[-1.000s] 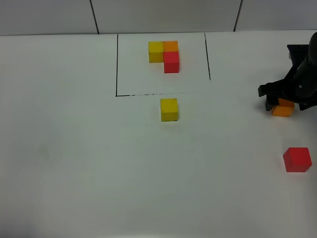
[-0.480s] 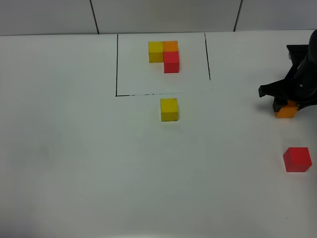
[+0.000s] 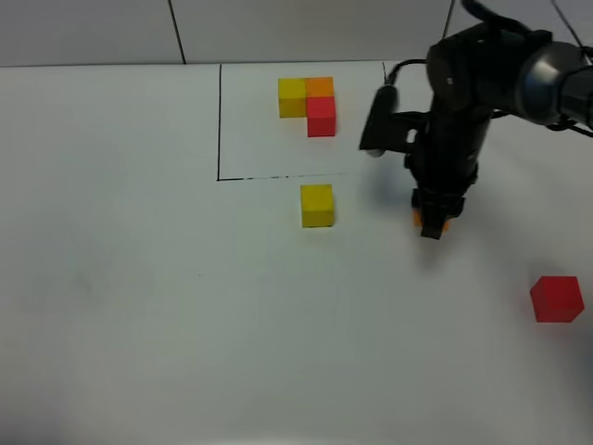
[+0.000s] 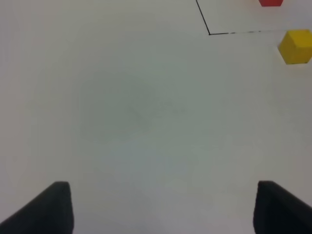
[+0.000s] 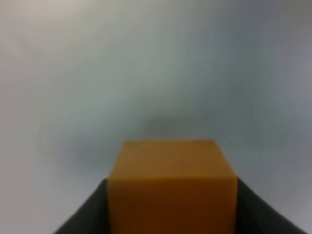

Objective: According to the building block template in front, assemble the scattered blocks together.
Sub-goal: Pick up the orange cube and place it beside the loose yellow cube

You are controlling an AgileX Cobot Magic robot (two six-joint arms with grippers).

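Orange block (image 5: 171, 187) in the right gripper (image 3: 432, 226), right of the yellow block (image 3: 316, 205)

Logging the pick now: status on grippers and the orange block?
Right gripper shut on orange block, looks lifted. Left gripper open, empty. Nothing between orange block and yellow block; red block apart, far right.

Right arm (image 3: 477, 93): enters from upper right of the high view, wrist turned down at centre-right. Right gripper (image 3: 432, 222): jaws clamped on orange cube (image 5: 171, 187). Left gripper (image 4: 161, 209): fingertips (image 4: 51, 209) at the lower frame corners, spread wide apart.
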